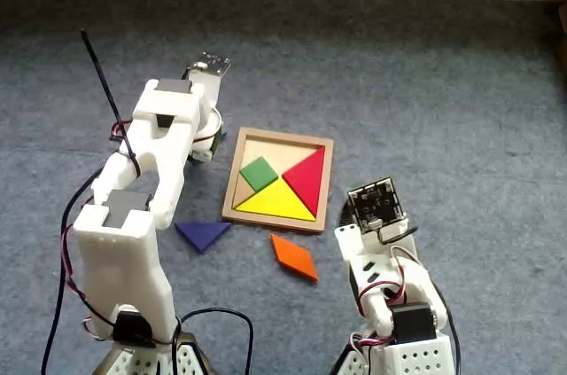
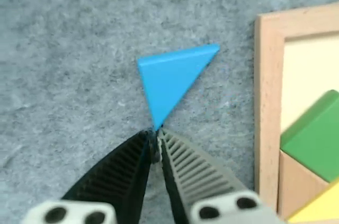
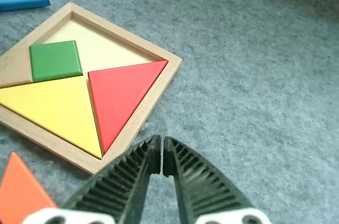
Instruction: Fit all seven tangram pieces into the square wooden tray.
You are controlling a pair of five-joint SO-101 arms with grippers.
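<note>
The square wooden tray point(image 1: 324, 182) holds a green square point(image 1: 259, 173), a red triangle point(image 1: 306, 176), a yellow triangle point(image 1: 275, 201) and a wood-coloured triangle point(image 3: 13, 71). A light blue triangle point(image 2: 172, 78) lies flat on the carpet just outside the tray's left rim point(image 2: 267, 102). My left gripper point(image 2: 154, 140) is shut, its tips touching one corner of that triangle. My right gripper point(image 3: 161, 155) is shut with nothing in it, hovering just off the tray's edge beside the red triangle point(image 3: 122, 94). A dark blue triangle point(image 1: 204, 233) and an orange parallelogram point(image 1: 294, 256) lie in front of the tray.
Grey carpet covers the table. The left arm point(image 1: 159, 144) stretches along the tray's left side, and the right arm point(image 1: 376, 207) stands at its near right corner. A black cable point(image 1: 106, 82) rises behind the left arm. Open carpet lies right of the tray.
</note>
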